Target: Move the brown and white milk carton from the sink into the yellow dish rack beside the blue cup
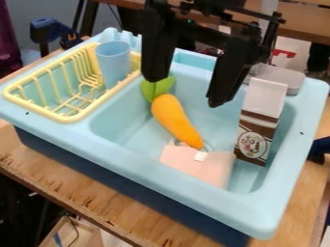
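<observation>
Toy carrot (174, 120) is in the sink basin, lying aslant with its leafy end towards the rear-left corner and its tip towards the front.

Wooden counter (97, 195): supports the whole setup. Light-blue toy sink (161, 181): set on the counter; we note that its raised walls confine the loose items and would limit any low approach from the side.

Black gripper (185, 91): hangs over the rear of the basin. Jaws spread wide, one on each side of an open gap, nothing between them. We judge the downward pose suits access over the rim; height above the carrot we cannot tell.

Yellow dish rack (64, 118): sits at the sink's left side, its wires helping to keep the blue cup (113, 62) upright. Milk carton (258, 123): stands nearly upright at the basin's right, the tallest obstacle near the jaws. Pale pink item (216, 166), possibly cloth: at the carrot's tip, partly crowding that end; contact uncertain.
</observation>
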`<state>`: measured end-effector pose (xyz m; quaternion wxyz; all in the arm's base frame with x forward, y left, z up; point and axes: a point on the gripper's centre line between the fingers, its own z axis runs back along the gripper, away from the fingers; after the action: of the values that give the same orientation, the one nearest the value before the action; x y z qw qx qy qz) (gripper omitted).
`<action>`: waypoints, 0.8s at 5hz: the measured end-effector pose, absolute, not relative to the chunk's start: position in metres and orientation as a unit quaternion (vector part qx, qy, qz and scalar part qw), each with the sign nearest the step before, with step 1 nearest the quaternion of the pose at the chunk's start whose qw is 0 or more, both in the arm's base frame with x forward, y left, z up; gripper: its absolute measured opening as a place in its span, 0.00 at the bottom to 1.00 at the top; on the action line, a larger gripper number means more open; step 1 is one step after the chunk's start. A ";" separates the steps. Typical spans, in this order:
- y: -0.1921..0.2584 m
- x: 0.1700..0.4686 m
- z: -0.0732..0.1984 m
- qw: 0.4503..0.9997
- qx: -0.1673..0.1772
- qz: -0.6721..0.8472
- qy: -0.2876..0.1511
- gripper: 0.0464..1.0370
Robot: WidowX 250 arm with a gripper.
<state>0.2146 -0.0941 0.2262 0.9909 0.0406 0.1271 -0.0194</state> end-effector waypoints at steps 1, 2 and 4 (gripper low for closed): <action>-0.095 0.216 0.220 0.990 0.044 -0.018 0.136 0.96; -0.106 0.239 0.225 0.997 0.015 -0.010 0.073 0.96; -0.129 0.287 0.219 1.000 -0.025 0.018 0.001 0.96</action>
<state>0.2868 -0.1293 0.2190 0.9995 -0.0247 0.0009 0.0176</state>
